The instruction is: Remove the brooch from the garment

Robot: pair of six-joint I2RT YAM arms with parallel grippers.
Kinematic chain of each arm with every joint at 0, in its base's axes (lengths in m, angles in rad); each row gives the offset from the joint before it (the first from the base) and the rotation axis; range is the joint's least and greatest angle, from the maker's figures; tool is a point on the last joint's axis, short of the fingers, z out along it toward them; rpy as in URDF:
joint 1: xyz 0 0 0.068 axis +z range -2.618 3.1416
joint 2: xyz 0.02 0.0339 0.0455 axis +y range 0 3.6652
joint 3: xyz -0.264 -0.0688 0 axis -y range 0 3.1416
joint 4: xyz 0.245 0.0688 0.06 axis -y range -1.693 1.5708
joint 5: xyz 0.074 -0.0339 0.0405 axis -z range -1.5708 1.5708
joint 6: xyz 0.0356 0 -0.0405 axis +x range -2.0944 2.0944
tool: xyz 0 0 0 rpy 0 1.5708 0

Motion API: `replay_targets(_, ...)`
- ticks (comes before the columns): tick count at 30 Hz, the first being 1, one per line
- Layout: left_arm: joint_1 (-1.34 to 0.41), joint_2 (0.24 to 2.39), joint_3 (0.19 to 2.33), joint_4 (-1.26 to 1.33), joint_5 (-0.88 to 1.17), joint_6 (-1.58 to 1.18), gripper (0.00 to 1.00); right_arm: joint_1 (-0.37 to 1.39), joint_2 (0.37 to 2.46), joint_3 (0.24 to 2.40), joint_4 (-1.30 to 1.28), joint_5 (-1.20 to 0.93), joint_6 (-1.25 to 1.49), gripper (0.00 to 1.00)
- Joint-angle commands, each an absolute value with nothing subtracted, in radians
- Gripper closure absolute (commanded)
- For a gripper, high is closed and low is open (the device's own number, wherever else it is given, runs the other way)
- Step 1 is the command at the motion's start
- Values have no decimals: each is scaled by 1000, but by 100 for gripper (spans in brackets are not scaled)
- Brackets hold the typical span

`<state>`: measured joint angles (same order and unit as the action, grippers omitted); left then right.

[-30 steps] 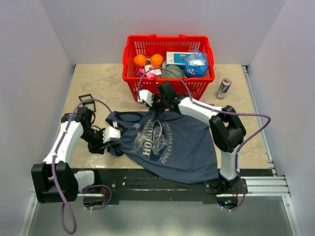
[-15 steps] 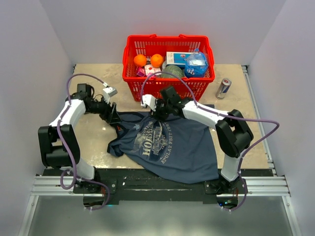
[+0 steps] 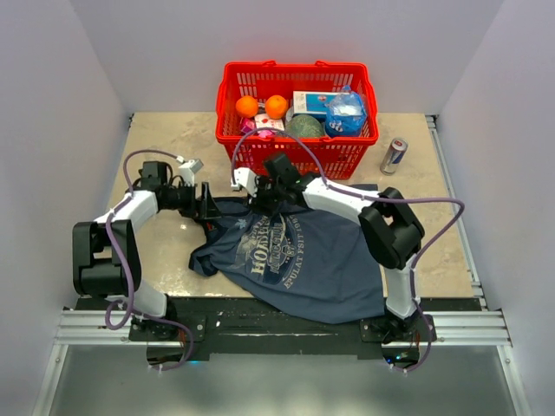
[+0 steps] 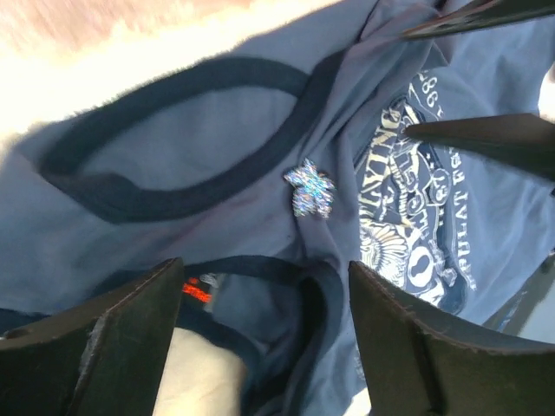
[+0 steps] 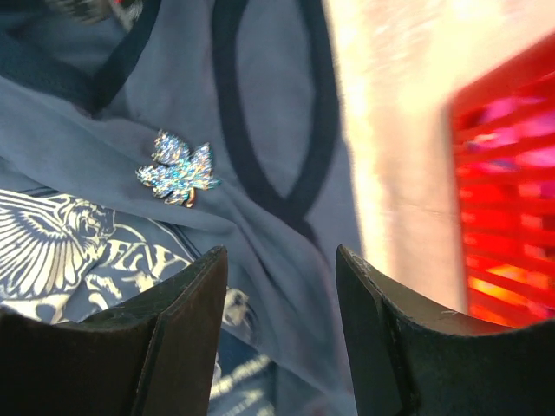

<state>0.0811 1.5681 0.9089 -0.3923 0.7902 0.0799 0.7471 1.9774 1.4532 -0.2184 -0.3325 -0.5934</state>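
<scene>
The garment (image 3: pixel 303 256), a navy T-shirt with a pale print, lies crumpled on the table in front of the basket. The brooch (image 4: pixel 310 188), a glittery silver-blue leaf, is pinned just below the dark collar band; it also shows in the right wrist view (image 5: pixel 178 169). My left gripper (image 3: pixel 211 201) hovers open at the collar's left side, its jaws (image 4: pixel 264 269) over the neck opening and short of the brooch. My right gripper (image 3: pixel 257 198) stands open at the collar's far side, the brooch ahead and left of its jaws (image 5: pixel 281 253). Neither holds anything.
A red basket (image 3: pixel 299 149) with oranges, boxes and a bag stands just behind the shirt, close to the right wrist (image 5: pixel 512 191). A drinks can (image 3: pixel 395 156) stands to the basket's right. White walls close in the table on three sides.
The left arm swung from the shirt's left edge up to the collar and opened. The right gripper went from shut to open and shifted slightly left.
</scene>
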Motion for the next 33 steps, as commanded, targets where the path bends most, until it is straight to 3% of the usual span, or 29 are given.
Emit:
replay_targets(1,29,1514,829,-330,776,8,17,762,2025,1499,-187,-324,-587,44)
replay_targets(7,-37,1546,811,-271,808,-18,17,772,2066,1490,-161,-290,-591,45)
replay_targets(11,-44,1644,860,-307,822,-5,29,781,2066,1460,-134,-262,-571,53)
replay_targets(12,-44,1663,877,-311,834,-5,34,781,2065,1454,-129,-256,-566,57)
replay_targets(13,-44,1677,885,-316,868,-5,49,782,2060,1444,-130,-255,-563,59)
replay_targets(15,-44,1709,899,-331,906,29,63,781,2045,1431,-129,-247,-558,64)
replay_targets(16,-43,1716,900,-336,925,31,80,779,2040,1414,-130,-247,-557,64)
replay_targets(18,-41,1718,902,-342,930,38,100,781,2017,1395,-135,-259,-551,66)
replay_targets(26,0,1566,803,-381,839,61,100,779,1898,1253,-153,-238,-571,67)
replay_targets(33,21,1557,761,-322,841,23,100,779,1862,1285,-182,-297,-526,57)
